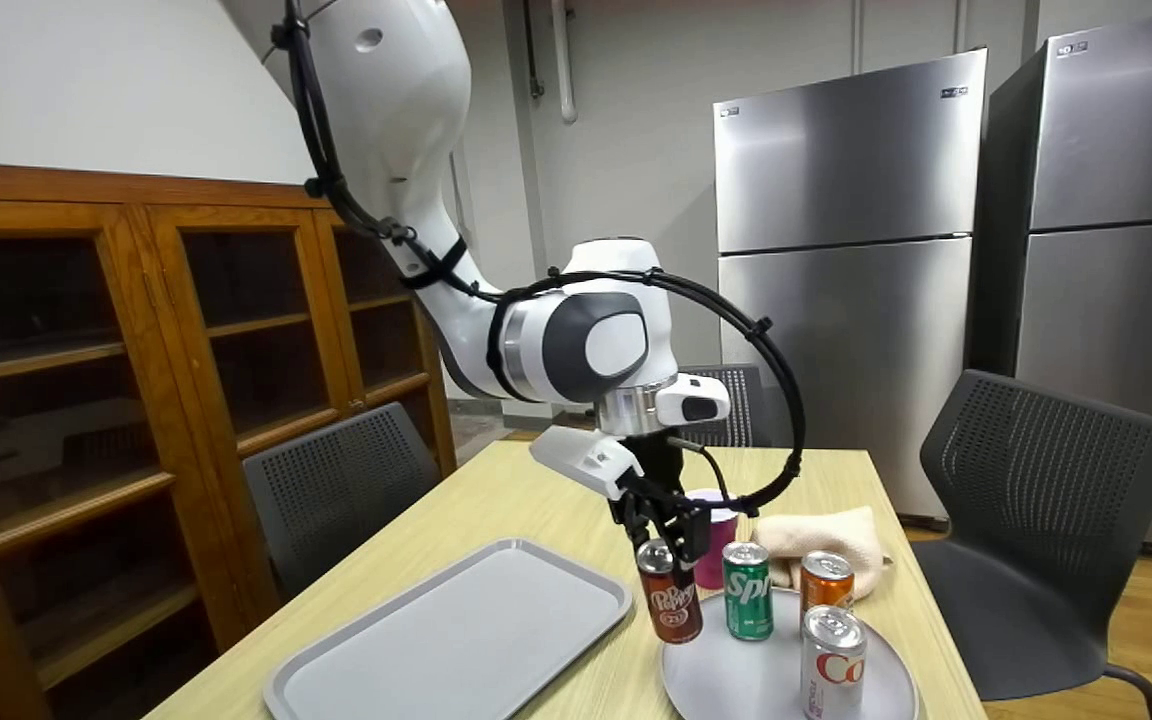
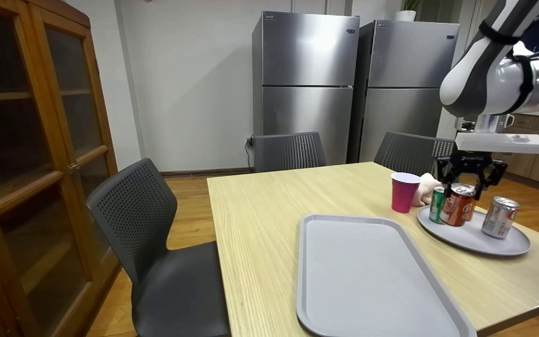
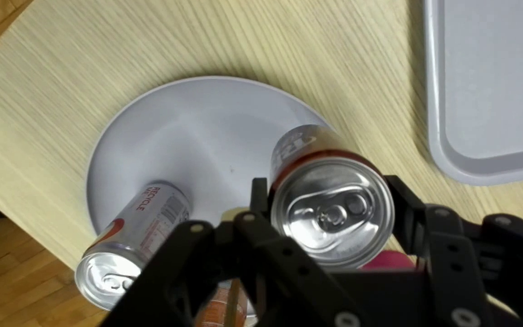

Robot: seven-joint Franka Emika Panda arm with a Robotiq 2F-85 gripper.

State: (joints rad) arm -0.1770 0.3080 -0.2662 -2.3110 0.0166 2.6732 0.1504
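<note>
My gripper (image 1: 662, 556) is shut on a brown-red Dr Pepper can (image 1: 675, 608), with a finger on each side near its lid. The gripper (image 2: 463, 192) and can (image 2: 457, 210) also show in an exterior view. In the wrist view the can's silver lid (image 3: 333, 211) sits between the fingertips (image 3: 327, 195). The can looks raised over the edge of a round grey plate (image 1: 726, 680) and slightly tilted. On the plate stand a green Sprite can (image 1: 747, 595), an orange can (image 1: 826, 578) and a silver can (image 1: 832, 670). The silver can shows in the wrist view (image 3: 139, 231); Sprite is hidden there.
A grey rectangular tray (image 1: 456, 640) lies beside the plate on the wooden table (image 2: 260, 220). A pink cup (image 2: 403, 194) and a pale cloth (image 1: 831, 540) stand behind the cans. Dark chairs (image 1: 1036, 540) surround the table. A wooden cabinet (image 1: 161, 400) and fridges (image 1: 846, 300) are farther back.
</note>
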